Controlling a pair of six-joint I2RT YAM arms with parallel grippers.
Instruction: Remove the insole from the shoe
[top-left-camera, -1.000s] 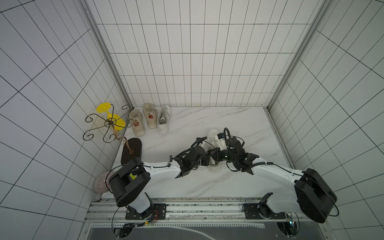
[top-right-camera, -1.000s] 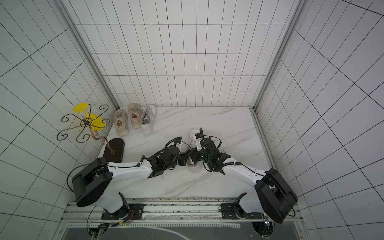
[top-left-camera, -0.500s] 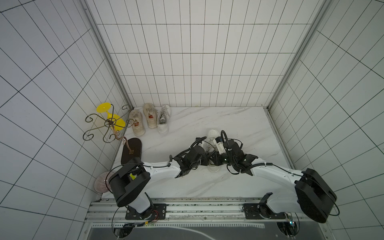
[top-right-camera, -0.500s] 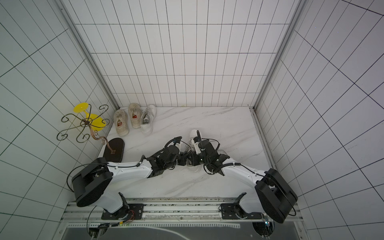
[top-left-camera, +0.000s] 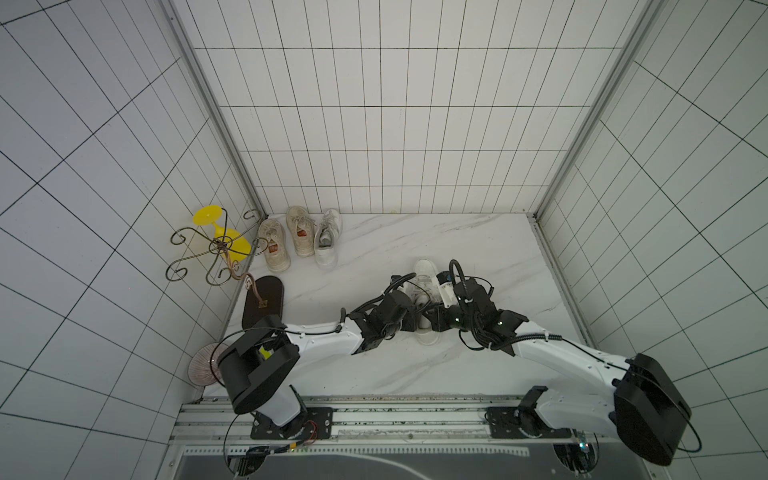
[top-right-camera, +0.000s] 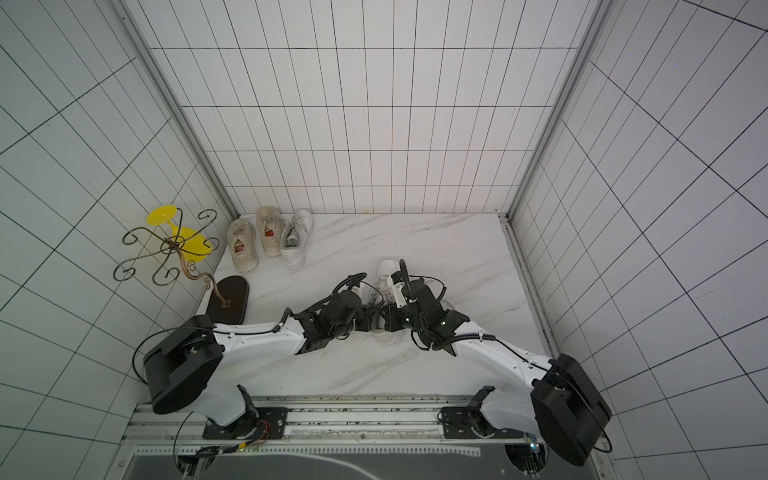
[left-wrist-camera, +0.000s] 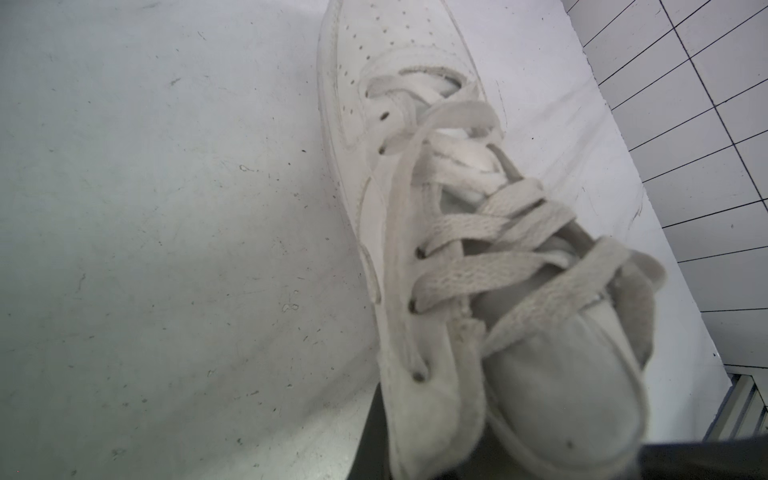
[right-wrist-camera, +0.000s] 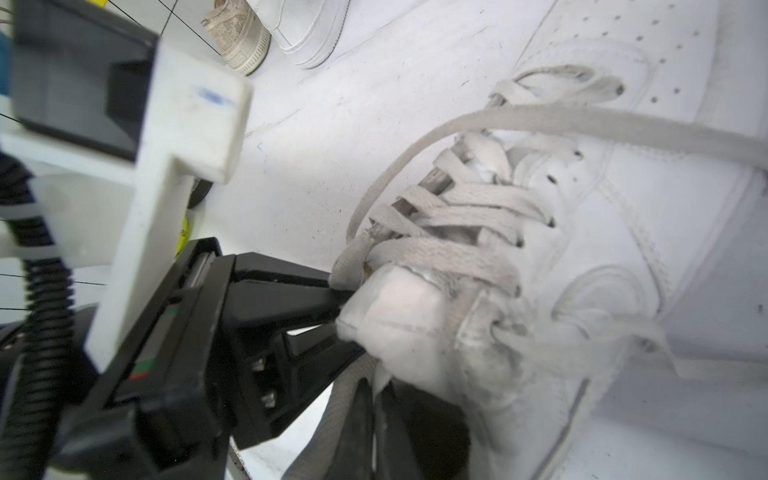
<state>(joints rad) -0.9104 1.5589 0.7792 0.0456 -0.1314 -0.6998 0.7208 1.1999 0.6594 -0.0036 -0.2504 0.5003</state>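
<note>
Shoe (top-left-camera: 424, 272) sits sole-down near mid tabletop (top-left-camera: 498, 249), somewhat toward the front rail (top-left-camera: 374, 415). In both top views there's bare marble behind the toe up to the back wall. It's also bare on the robot's right, out to the tabletop edge.

On the left it's open as far as the dark oval base (top-left-camera: 262, 301) of the wire stand (top-left-camera: 216, 249) at the left edge. Three spare shoes (top-left-camera: 300, 237) are lined up in the back-left corner, well apart from the work.

The front side is crowded. Both arms converge on the heel end, one from each side.

The long axis runs front to back, toe toward the back wall and heel toward the rail, nearly square to it. Laces (left-wrist-camera: 478, 270) are threaded but slack, with one strand pulled out in a long loop. Tongue (right-wrist-camera: 390, 316) stands up at the collar.

Left gripper (right-wrist-camera: 343, 311): jaws together, pinched on the edge of the upper right beside the tongue, coming in from the shoe's left side.

Right gripper (right-wrist-camera: 378, 419): jaws together, tips down at the collar opening just beside the tongue, with a lace lying against them. Can't tell what, if anything, is between them.

Insole is hidden inside the shoe, under the tongue and laces.
</note>
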